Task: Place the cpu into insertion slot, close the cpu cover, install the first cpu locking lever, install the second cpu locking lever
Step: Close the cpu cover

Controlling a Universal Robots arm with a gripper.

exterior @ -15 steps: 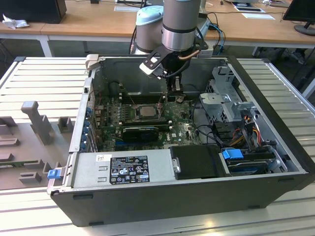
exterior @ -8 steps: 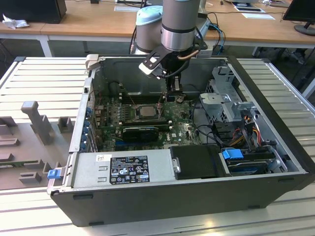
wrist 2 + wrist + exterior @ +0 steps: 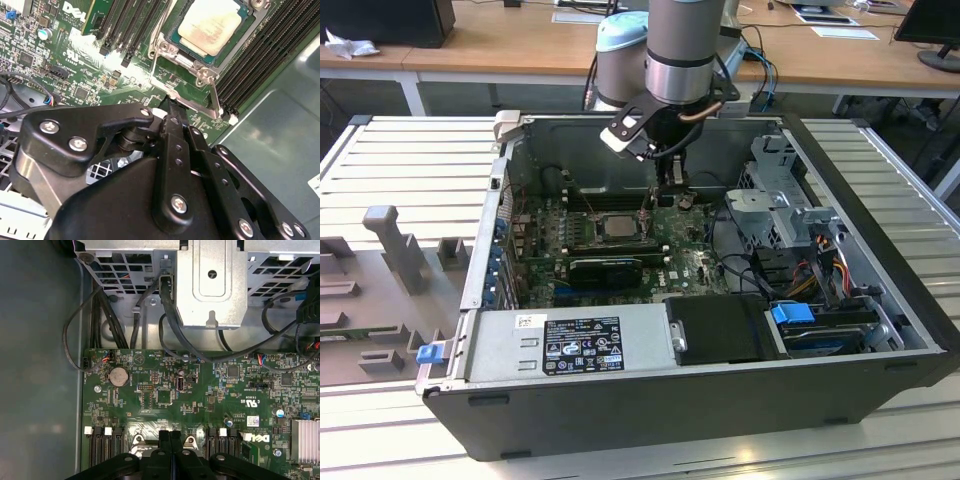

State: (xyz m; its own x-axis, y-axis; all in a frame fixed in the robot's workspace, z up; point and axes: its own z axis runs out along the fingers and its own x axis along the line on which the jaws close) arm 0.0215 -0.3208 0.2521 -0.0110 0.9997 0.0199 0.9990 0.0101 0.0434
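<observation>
open pc case (image 3: 880, 215), arm reaching down inside. cpu (image 3: 617, 226) sits in the socket (image 3: 618, 240) on the motherboard (image 3: 200, 400); in the second wrist view the cpu (image 3: 212, 25) lies flat w/ the cpu cover (image 3: 182, 59) open, standing up beside it as a metal frame. gripper (image 3: 672, 182) hangs just beside the socket, on the drive cage (image 3: 210, 280) side. in the first wrist view the fingers (image 3: 164, 440) are pressed together, no gap, nothing seen btwn them. in the second wrist view the gripper (image 3: 172, 107) tip is at the raised cpu cover at the socket's near edge; can't tell if touching. ram slots (image 3: 250, 60) flank the socket.
</observation>
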